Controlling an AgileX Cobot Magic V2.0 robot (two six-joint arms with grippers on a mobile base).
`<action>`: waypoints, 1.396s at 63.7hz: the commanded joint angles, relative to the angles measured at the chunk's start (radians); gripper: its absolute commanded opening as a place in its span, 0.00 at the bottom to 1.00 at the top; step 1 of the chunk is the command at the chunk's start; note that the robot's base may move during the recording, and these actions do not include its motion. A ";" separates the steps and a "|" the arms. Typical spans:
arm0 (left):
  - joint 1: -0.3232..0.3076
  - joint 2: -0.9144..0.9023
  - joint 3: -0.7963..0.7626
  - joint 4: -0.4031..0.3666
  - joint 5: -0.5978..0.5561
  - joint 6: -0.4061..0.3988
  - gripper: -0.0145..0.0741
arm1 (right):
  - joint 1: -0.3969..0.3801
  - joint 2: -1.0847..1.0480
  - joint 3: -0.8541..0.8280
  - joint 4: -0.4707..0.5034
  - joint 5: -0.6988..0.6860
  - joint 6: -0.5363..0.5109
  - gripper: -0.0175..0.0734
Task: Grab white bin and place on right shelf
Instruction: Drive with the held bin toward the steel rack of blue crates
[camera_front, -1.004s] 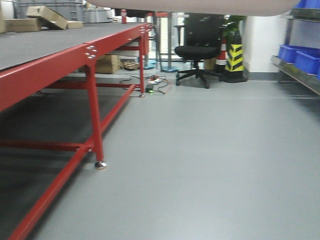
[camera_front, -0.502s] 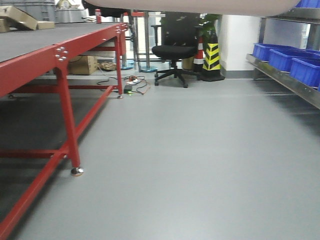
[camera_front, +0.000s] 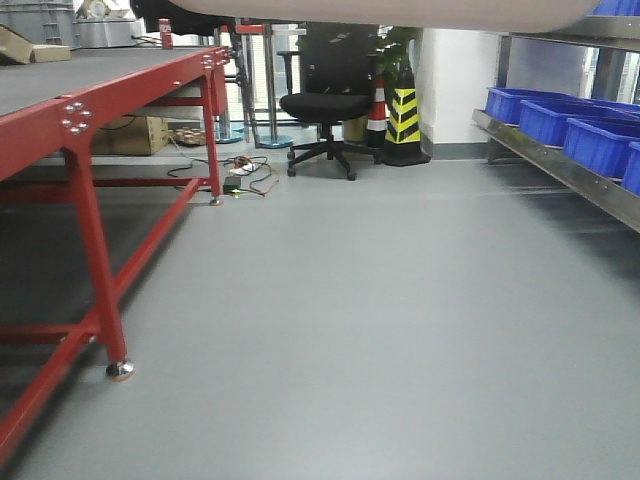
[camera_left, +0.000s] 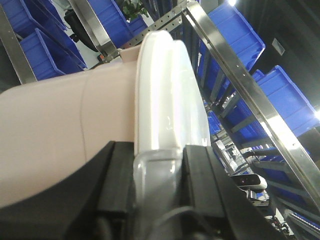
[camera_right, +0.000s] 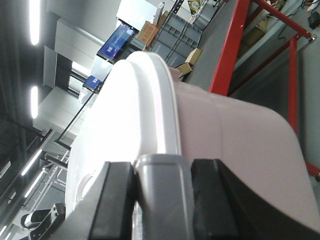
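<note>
white bin (camera_left: 60, 125) 1 | red table (camera_front: 130, 95) 1 | office chair (camera_front: 325, 100) 1 | blue bins (camera_front: 600, 140) many

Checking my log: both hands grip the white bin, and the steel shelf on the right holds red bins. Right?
No. The bins on the right shelf are blue, not red, as the exterior front-facing view shows. The left hand and right hand do grip the white bin.

My front camera sits low, facing forward over the floor (camera_front: 400, 330) beneath the white bin (camera_front: 400, 10), while both wrist cameras hug its rim (camera_left: 165, 90): left shares the steel shelf (camera_front: 560, 165) with front, right the red table (camera_front: 100, 110).
</note>
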 joint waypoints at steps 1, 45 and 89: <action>-0.052 -0.055 -0.043 -0.151 0.343 -0.004 0.02 | 0.031 -0.029 -0.041 0.086 0.164 -0.001 0.27; -0.052 -0.055 -0.043 -0.151 0.343 -0.004 0.02 | 0.031 -0.029 -0.041 0.086 0.157 -0.001 0.27; -0.050 -0.055 -0.043 -0.151 0.343 -0.004 0.02 | 0.031 -0.028 -0.041 0.086 0.153 -0.001 0.27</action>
